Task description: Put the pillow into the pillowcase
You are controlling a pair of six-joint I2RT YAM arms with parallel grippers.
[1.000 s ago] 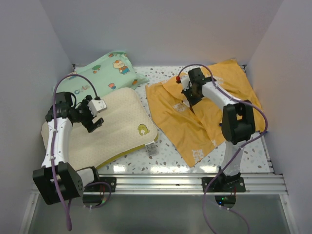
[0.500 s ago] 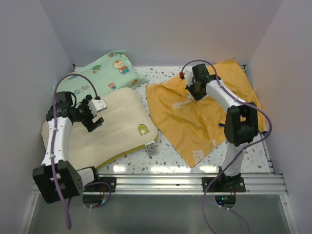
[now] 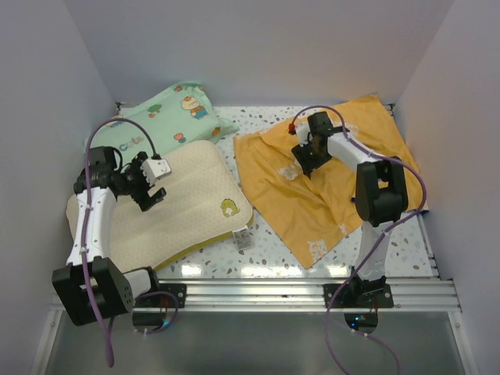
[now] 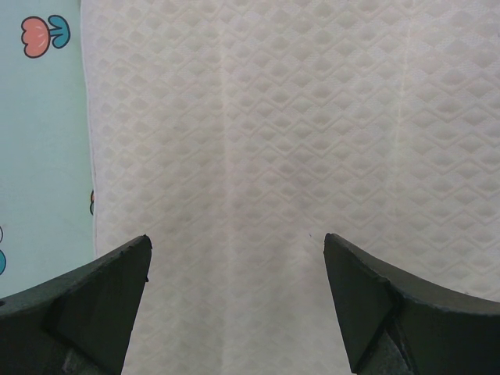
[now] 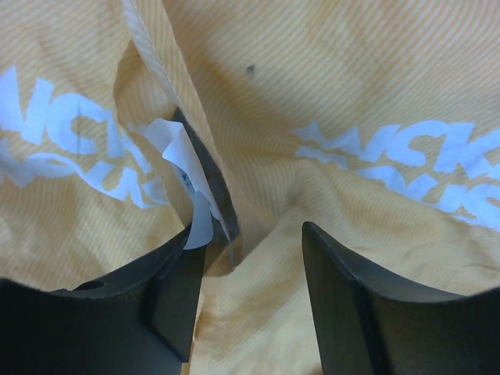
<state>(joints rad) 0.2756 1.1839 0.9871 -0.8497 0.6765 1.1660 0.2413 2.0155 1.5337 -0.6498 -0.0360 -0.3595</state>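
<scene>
The cream pillow (image 3: 180, 203) lies at the left of the table, its green corner mark toward the middle. My left gripper (image 3: 156, 183) hovers over its left part, open; in the left wrist view only the pillow's textured cover (image 4: 273, 117) shows between the fingers of the left gripper (image 4: 237, 250). The orange-yellow pillowcase (image 3: 312, 203) is spread rumpled at the right. My right gripper (image 3: 305, 160) sits low on its back part with jaws apart. In the right wrist view the right gripper (image 5: 254, 242) straddles a loose ridge of the pillowcase (image 5: 351, 94), and a white label (image 5: 183, 156) curls at the left finger.
A mint-green cartoon-print pillow (image 3: 176, 113) lies at the back left, touching the cream one; its edge (image 4: 39, 141) shows in the left wrist view. A small white tag (image 3: 244, 237) lies on the speckled table (image 3: 266, 242). Grey walls enclose three sides; a metal rail (image 3: 258, 289) runs along the near edge.
My right gripper, shut on a raised fold of the pillowcase before, has come back down toward the near side and opened; the cloth has settled. The left arm has not moved.
</scene>
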